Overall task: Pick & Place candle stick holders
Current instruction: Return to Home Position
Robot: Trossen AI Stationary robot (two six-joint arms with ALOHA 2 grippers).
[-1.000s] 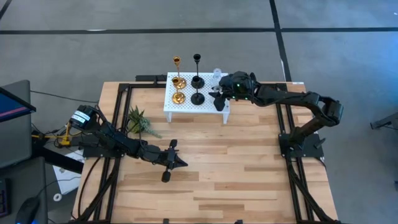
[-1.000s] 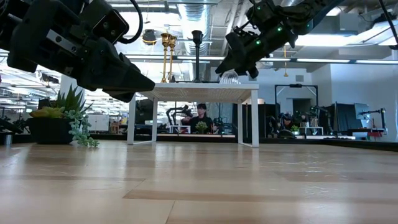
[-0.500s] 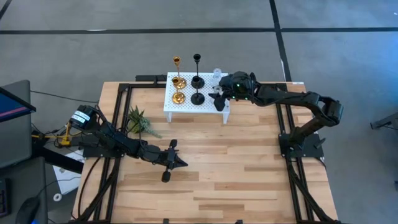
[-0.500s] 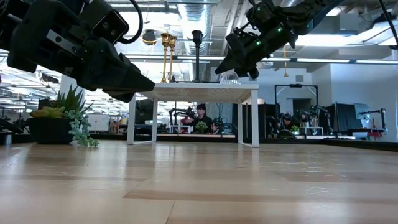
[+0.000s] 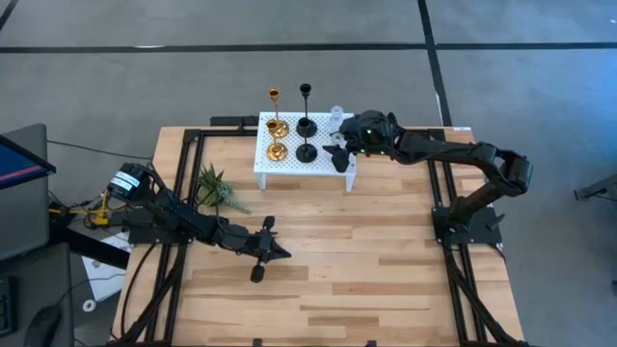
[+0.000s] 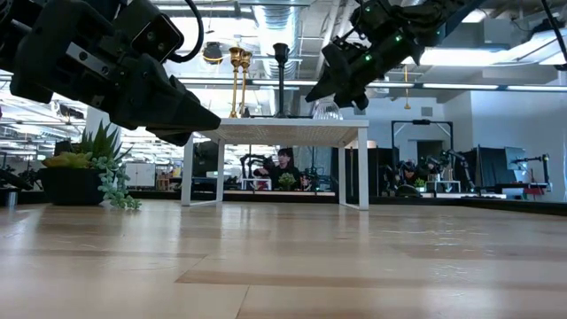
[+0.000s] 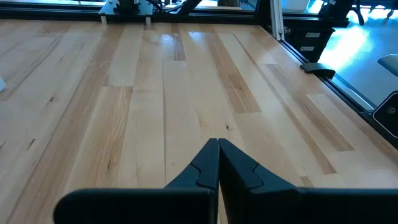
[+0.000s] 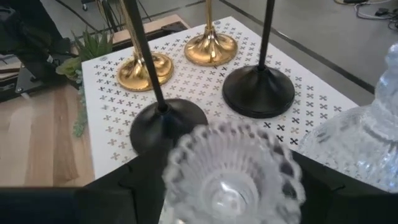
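Note:
A white perforated stand (image 5: 289,166) at the table's far middle carries two gold holders (image 5: 277,149), two black holders (image 5: 307,151) and one clear glass holder (image 5: 336,116), each standing on its round base. My right gripper (image 5: 338,156) is over the stand's right end, part open around the second clear glass holder (image 8: 233,168). The standing glass holder (image 8: 367,137) shows beside it in the right wrist view. My left gripper (image 5: 266,251) is shut and empty, low over the table's near middle; its closed fingers (image 7: 217,163) show in the left wrist view. My right gripper has the clear glass holder's beaded upper cup (image 8: 186,163) between its two fingers (image 8: 127,190), one on each side. The fingers come from the table's right, slanting down. The holder stands upright; in the low view its lower end (image 6: 328,112) is at the stand's top, and I cannot tell whether it rests there.
A small green plant (image 5: 218,189) lies on the table left of the stand, between it and my left arm. The stand is raised on white legs (image 6: 363,168). Bare wood (image 5: 386,251) spreads across the near and right parts of the table.

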